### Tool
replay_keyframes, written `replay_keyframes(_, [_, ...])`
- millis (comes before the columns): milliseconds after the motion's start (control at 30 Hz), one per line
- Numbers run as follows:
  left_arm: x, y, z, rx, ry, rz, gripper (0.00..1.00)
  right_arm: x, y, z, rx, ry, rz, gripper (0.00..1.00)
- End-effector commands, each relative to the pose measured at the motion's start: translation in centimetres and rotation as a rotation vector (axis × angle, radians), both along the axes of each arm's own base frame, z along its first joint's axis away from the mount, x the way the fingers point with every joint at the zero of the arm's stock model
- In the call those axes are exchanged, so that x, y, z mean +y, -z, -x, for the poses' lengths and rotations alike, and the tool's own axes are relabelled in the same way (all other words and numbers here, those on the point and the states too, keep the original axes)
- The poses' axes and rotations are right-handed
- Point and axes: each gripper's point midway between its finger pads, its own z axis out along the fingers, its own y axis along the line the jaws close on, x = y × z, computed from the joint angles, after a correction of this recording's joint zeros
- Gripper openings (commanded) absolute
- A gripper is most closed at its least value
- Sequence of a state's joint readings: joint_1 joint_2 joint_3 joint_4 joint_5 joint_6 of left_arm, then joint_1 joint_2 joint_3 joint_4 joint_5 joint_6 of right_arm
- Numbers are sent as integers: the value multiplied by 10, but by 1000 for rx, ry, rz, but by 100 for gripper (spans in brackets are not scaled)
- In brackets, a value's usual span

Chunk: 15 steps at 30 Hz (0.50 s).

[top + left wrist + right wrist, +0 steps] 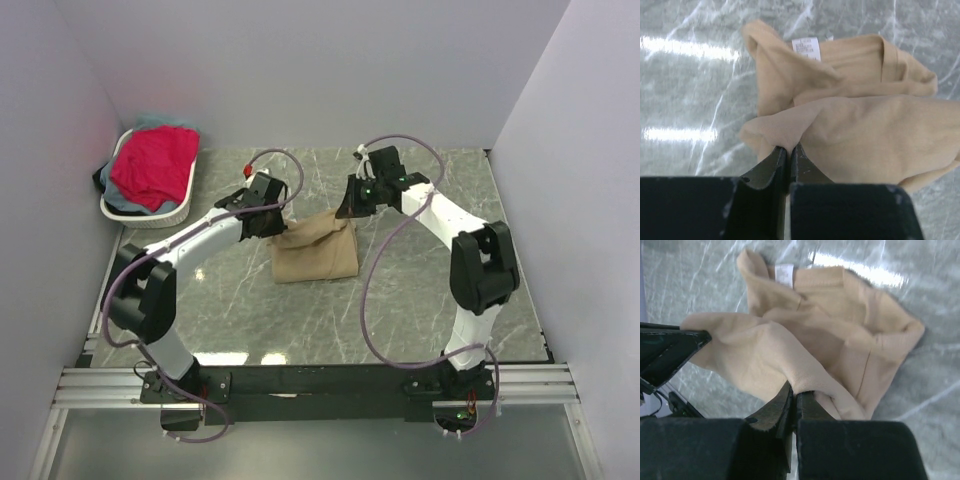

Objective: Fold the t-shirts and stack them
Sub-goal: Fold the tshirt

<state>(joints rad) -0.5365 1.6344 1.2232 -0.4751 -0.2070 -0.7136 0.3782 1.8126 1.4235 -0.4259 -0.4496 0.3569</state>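
The two arms rise from the near edge of the grey marbled table (250, 320) and reach toward its middle; between them lies the tan shirt (315, 255), bunched into a rough square near the table's centre, its near part resting on the marble; its far edge is lifted slightly at both corners; the left gripper (276, 222) pinches the far left corner, and in the left wrist view its fingers (775, 160) are clenched tight on a fold of the tan cloth (865, 135), with no gap showing between them; the right gripper (350, 208) pinches the far right corner, its fingers (775, 407) likewise clamped on a ridge of the cloth (840, 330); both wrist views show the shirt's neck opening with a white label (806, 47) turned up, beyond the gripped fold; far left, against the wall, sits a white basket (150, 215); a red-pink shirt (152, 165) is heaped on top in it, a pale blue one (160, 122) shows behind, and a dark one (100, 176) hangs over its left rim.
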Motion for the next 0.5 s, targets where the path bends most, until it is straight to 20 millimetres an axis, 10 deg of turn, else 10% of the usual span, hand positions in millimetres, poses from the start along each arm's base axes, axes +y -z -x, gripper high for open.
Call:
replay_keyframes(0, [-10, -10, -35, -54, 29, 51, 7, 4, -10, -36, -51, -14, -54, 2])
replay_keyframes(233, [-2, 4, -89, -93, 14, 93, 65, -5, 15, -88, -17, 38, -102, 46])
replay_keyframes(467, [36, -11, -134, -160, -106, 68, 99, -29, 0, -131, -131, 121, -75, 53])
